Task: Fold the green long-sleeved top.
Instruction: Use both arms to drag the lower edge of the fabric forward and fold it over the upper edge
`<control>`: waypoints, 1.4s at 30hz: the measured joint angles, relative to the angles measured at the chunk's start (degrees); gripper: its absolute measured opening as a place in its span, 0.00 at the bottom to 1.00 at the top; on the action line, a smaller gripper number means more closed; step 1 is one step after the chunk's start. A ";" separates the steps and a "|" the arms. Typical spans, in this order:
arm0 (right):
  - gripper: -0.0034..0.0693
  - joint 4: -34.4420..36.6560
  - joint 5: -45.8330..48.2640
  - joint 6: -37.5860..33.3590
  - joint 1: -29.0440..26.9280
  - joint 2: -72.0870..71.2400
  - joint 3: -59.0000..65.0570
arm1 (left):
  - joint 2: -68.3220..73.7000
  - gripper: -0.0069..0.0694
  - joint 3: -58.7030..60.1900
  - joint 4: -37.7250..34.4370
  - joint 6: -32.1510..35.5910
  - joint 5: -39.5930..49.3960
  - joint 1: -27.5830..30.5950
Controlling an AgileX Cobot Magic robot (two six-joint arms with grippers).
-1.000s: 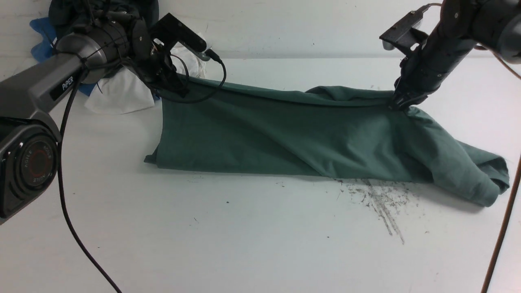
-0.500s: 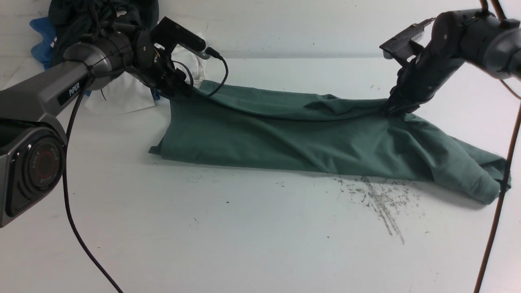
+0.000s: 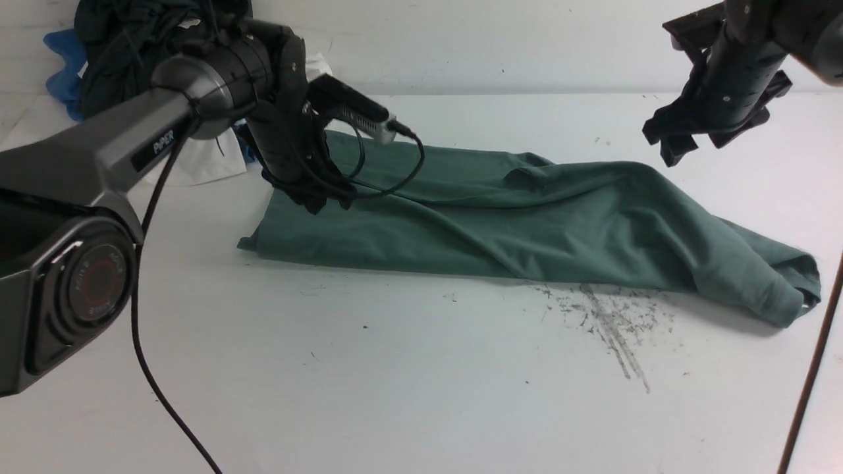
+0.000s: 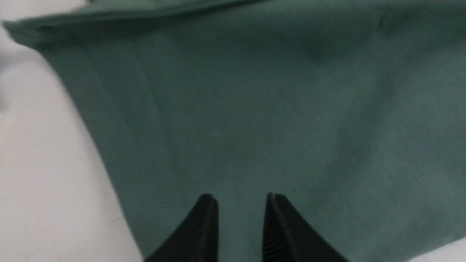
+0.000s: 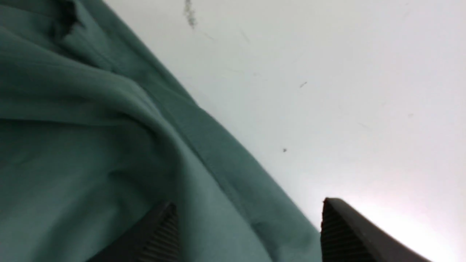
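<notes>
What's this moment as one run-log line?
green top: on table, ungripped | left tool: low over top, jaws narrowly apart | right tool: raised, open, empty

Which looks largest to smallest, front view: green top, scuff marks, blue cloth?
1. green long-sleeved top
2. scuff marks
3. blue cloth, farther off and partly hidden, so unsure

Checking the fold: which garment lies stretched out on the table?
The green top, stretched long across the table; the white cloth, blue cloth and dark garment are bunched far left.

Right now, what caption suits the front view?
Green long-sleeved top lies lengthwise on the table, right end effector open above its edge.
</notes>
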 joint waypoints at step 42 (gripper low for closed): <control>0.07 0.12 -20.45 2.84 -8.63 -28.53 56.03 | 4.32 0.08 -0.96 -7.51 5.45 2.36 4.32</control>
